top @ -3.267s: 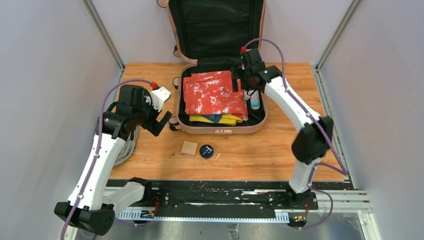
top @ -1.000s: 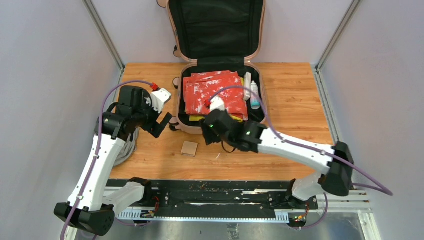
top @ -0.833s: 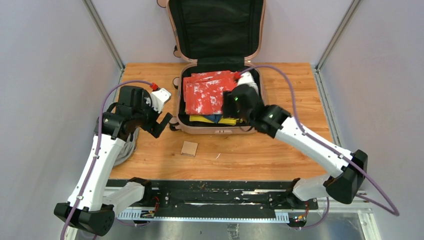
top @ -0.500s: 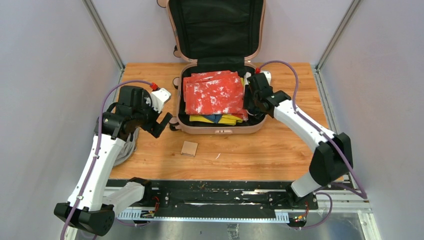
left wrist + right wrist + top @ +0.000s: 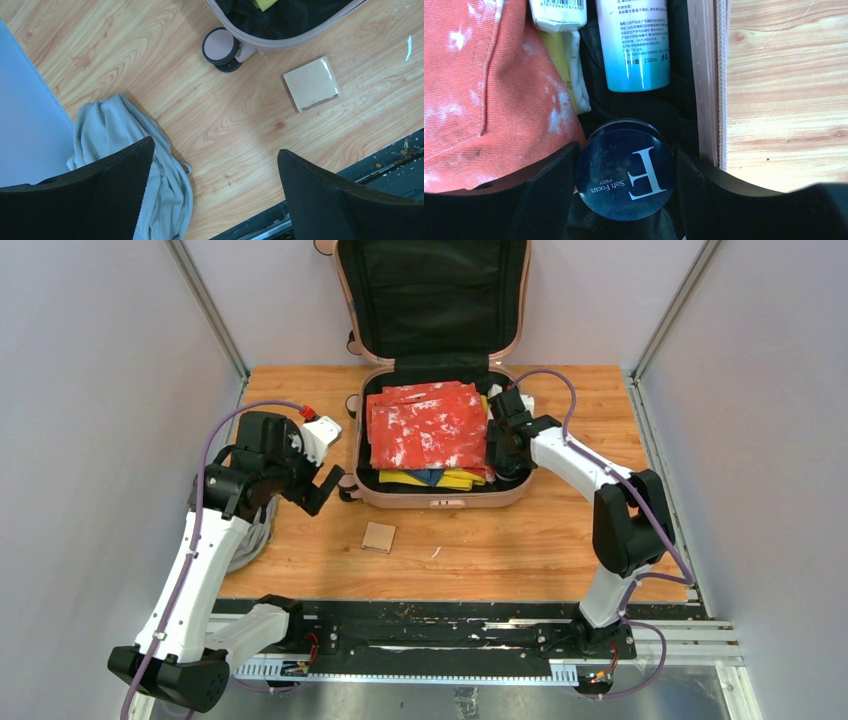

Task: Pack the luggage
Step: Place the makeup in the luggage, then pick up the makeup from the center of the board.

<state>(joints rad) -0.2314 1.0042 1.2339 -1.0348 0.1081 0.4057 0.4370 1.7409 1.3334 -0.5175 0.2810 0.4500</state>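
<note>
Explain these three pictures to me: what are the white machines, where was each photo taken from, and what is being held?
The white machines are two robot arms bolted to a wooden table, each ending in a two-fingered claw. The wide picture looks down from above. The other two come from small cameras on the wrists. An open pink suitcase holds red cloth, yellow things and a bottle. The right claw is letting go of a round dark blue jar, inside the suitcase near the bottle. The left claw is open and empty above the table, where a grey cloth and a small tan square lie.
</note>
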